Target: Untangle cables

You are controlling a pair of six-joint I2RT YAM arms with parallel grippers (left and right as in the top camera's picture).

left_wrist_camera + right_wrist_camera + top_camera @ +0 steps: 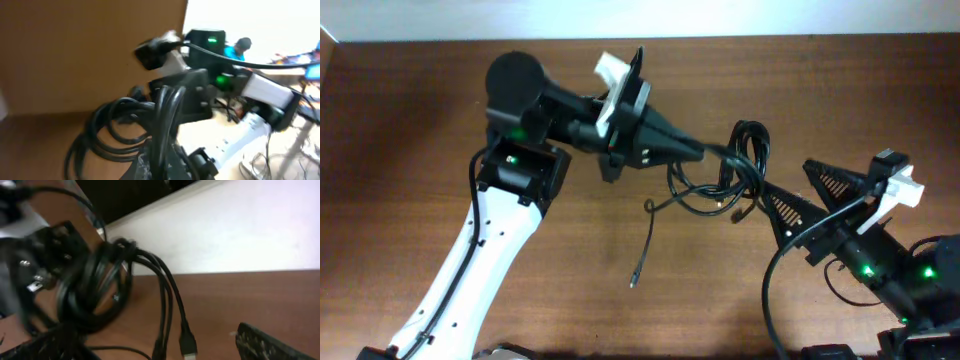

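Currently, the cables (740, 168) hang above the counter as one knotted bundle of overlapping loops, between your two arms. One loose tail (642, 250) runs out of the bundle toward the bottom of the overhead view and hangs nearly straight in the air. In the right wrist view, two plug ends (186, 342) hang free below the coil. Everything else is wound together.

Your left pincer (702, 152) is clamped on the bundle's left side; its own wrist view shows strands passing through its jaws. Your right pincer (784, 178) stands wide and holds nothing, with its fingers just beside the right side of the loops.

Assessment: the task is at an early stage. One strand is partly out, no cable is fully separated, and the main knot is intact. Left to do, in my judgement: take a second hold with the right pincer, draw the loops apart, and lay each cable out on its own.
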